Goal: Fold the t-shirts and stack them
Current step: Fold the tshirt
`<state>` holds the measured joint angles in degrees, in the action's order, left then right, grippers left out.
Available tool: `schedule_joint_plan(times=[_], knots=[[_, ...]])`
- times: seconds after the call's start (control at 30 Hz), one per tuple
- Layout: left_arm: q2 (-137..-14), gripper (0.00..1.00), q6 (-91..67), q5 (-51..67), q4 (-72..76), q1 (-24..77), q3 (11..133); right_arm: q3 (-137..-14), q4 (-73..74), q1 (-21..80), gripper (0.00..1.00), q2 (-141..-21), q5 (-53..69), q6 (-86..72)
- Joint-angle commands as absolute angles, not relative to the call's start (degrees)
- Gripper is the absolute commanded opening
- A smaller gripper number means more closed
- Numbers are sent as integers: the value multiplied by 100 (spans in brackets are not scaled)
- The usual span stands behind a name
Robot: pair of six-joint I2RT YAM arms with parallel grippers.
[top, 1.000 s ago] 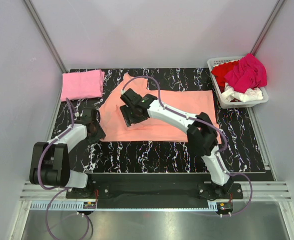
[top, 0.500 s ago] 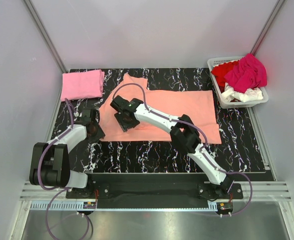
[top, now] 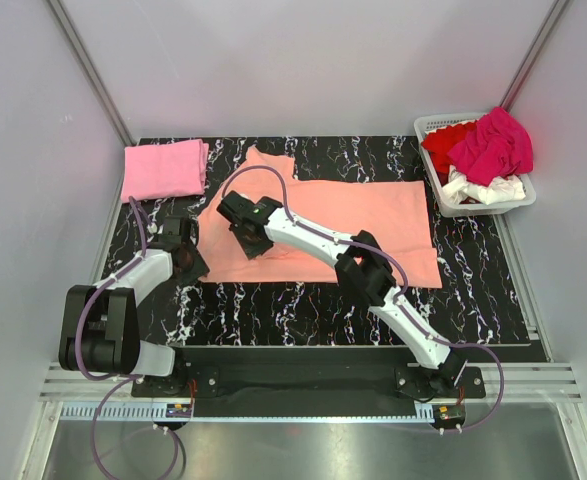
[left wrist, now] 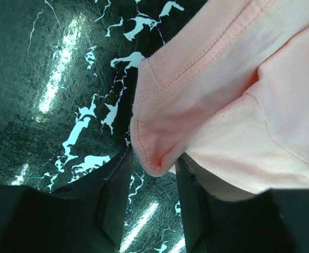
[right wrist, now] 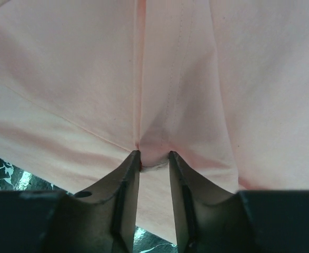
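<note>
Salmon shirt (top: 373,215) lies flat on the table (top: 303,310), long axis left to right. Right gripper (right wrist: 154,158) pinches a ridge near its left end, jaws almost closed; left gripper (left wrist: 151,171) clasps its left corner fold between narrow jaws.

This was a robotics lab test cell, nobody's home. Two white-and-black arms, the left arm (top: 138,272) and the right arm (top: 313,233), were bolted to a black base plate (top: 303,378) at the near edge of a table (top: 303,300) with a black marbled top. Plain white panels (top: 303,70) closed it in behind and at both sides, joined by bare metal struts (top: 90,65). Slotted aluminium rail (top: 533,380) ran along the front, and purple cables (top: 263,168) looped loose over the arms. The only homely things were a salmon-orange t-shirt (top: 373,215) spread on the table, a folded pink cloth at the far left corner and a white plastic basket (top: 483,208) of clothes at the far right corner.
</note>
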<state>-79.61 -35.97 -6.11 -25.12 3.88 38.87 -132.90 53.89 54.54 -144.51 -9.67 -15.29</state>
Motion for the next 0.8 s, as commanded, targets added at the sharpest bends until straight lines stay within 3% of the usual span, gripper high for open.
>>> schedule_joint_plan(times=[0.0,0.17,0.3,0.77], knots=[[-8060,43,-3568,-466,-2373,360,3735,-13562,5370,5519,34,-14484,-1178,-1433],[-8060,42,-3560,-448,-2373,360,3735,-13518,5388,5511,19,-14511,-1204,-1389],[-8060,42,-3560,-440,-2373,360,3735,-13412,5370,5511,1,-14484,-1213,-1362],[-8077,39,-3542,-422,-2373,360,3727,-13711,5352,5089,0,-14212,-1785,-1248]])
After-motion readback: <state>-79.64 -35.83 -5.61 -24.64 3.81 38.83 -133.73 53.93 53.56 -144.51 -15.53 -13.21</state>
